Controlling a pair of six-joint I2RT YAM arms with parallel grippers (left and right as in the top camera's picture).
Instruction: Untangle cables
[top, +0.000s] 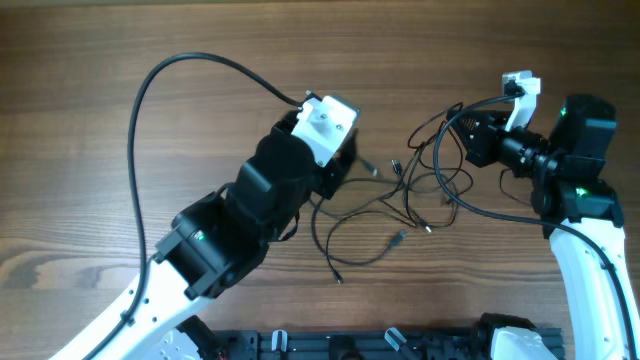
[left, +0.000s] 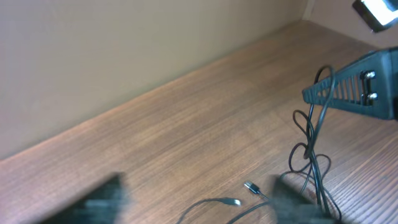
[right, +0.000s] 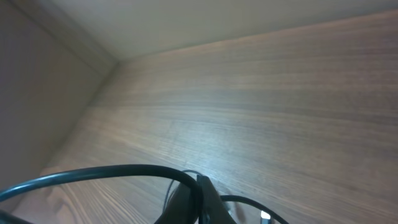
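Step in hand: pulling the tangle apart. Right claw (top: 465, 135) pinched shut on cables (top: 400, 200); strands trail from it onto surface (top: 90, 60). Left claw (top: 338, 175), near right claw, open. Next, probably: grip one loose strand and draw it away.

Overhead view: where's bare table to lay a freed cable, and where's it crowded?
Free: table left of the left arm's thick cable; top strip above the cables; bottom patch between them and the right arm. Crowded: between left claw and right claw, all cable loops.
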